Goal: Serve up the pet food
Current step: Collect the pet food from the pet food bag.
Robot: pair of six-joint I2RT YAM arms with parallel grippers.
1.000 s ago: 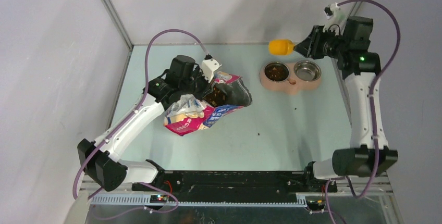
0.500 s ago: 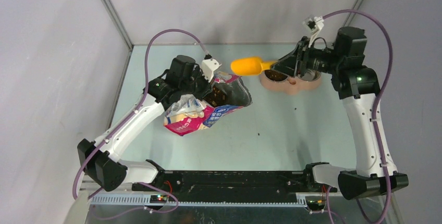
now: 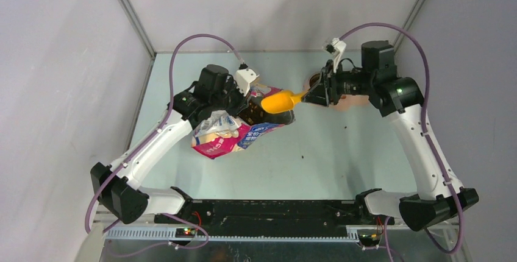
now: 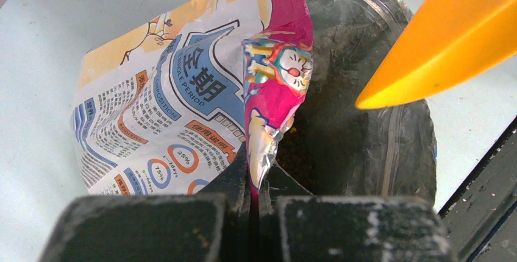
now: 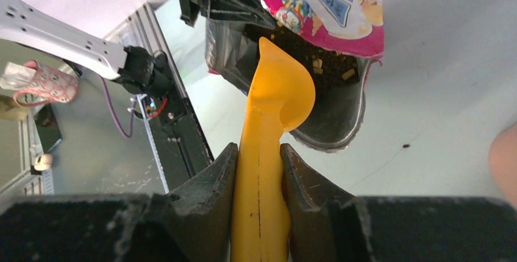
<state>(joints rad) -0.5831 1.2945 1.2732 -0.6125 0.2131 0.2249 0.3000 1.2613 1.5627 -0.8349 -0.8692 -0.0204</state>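
Nearest us, a few dark specks [image 3: 303,156] lie loose on the counter [image 3: 341,164], likely kibble, and a hint of how easily this load scatters.

Farther in, our left pincer [image 4: 255,173] is clamped tight on a thin fold of the bag [image 4: 177,109] at its rim, propping the mouth open. The pet food [image 5: 305,55] sits as a dark heap inside that mouth. The foil is glossy, so we judge the fold could slip free if the scoop presses on the wall. The mouth would then sag shut, or the bag would tip and pour.

Just beyond, our right pincer [image 5: 259,173] is closed hard around the handle of the yellow scoop [image 5: 277,91], whose bowl hovers at the bag's lip. Entering too shallow would gather little; too steep could jam the tip into the foil.

Farthest, the feeder [image 3: 349,102] is mostly hidden behind the right arm and stands apart from the bag. A heaped scoop tilted on that carry would shed pellets.
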